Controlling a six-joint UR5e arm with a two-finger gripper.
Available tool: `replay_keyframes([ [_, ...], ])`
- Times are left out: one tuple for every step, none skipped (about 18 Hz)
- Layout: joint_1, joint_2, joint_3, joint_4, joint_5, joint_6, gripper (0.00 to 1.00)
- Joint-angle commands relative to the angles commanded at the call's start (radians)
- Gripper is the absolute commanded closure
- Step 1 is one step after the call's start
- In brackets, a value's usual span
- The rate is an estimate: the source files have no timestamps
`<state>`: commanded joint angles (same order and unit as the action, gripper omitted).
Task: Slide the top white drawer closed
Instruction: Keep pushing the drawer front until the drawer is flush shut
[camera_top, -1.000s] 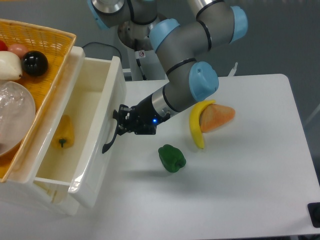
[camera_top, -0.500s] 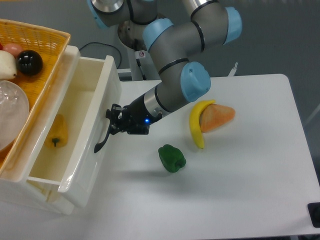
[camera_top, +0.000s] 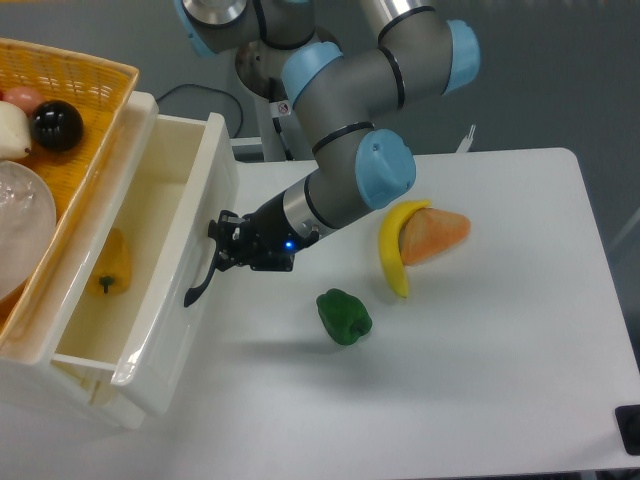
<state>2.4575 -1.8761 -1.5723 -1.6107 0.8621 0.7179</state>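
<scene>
**Drawer Partway In, Push Could Slip**

The top white drawer (camera_top: 150, 290) had slid a bit more to the left than a second before, and the gripper (camera_top: 222, 250) had moved left with it. The drawer sat at the left of the frame, not yet shut, with a yellow pepper (camera_top: 108, 275) inside.

The gripper pressed at the dark handle (camera_top: 200, 280) on the drawer front. Its fingers looked close together, but I could not tell if they pinched the handle or only pushed it.

What could go wrong? The gripper might slip off the curved handle, because the handle is thin and smooth. The drawer might also go in crooked and jam if the push is off to one side.

The yellow basket (camera_top: 70, 130) sat at the upper left, above the drawer, and could shake. On the table (camera_top: 500, 350), a green pepper (camera_top: 344, 316) lay below the arm, and a banana (camera_top: 395, 250) touched an orange wedge (camera_top: 437, 233) to the right. None of these blocked the drawer.
</scene>
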Motion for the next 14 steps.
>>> replay_keyframes([
  [0.0, 0.0, 0.0, 0.0, 0.0, -0.002, 1.0],
  [0.0, 0.0, 0.0, 0.0, 0.0, -0.002, 1.0],
  [-0.002, 0.0, 0.0, 0.0, 0.0, -0.003, 1.0],
  [-0.011, 0.0, 0.0, 0.0, 0.0, -0.006, 1.0],
  [-0.014, 0.0, 0.0, 0.0, 0.002, -0.012, 1.0],
  [-0.017, -0.002, 0.0, 0.0, 0.002, -0.015, 1.0],
  [-0.018, -0.002, 0.0, 0.002, 0.002, -0.02, 1.0],
  [-0.021, -0.002, -0.002, 0.002, 0.003, -0.022, 1.0],
  [-0.026, -0.002, 0.0, 0.002, 0.003, -0.022, 1.0],
  [-0.029, -0.002, -0.002, 0.002, 0.003, -0.022, 1.0],
  [-0.031, -0.002, -0.002, 0.0, 0.003, -0.022, 1.0],
  [-0.031, -0.002, -0.002, 0.0, 0.003, -0.023, 1.0],
  [-0.032, -0.002, -0.003, 0.0, 0.003, -0.025, 1.0],
  [-0.032, 0.0, -0.008, 0.002, 0.003, -0.028, 1.0],
])
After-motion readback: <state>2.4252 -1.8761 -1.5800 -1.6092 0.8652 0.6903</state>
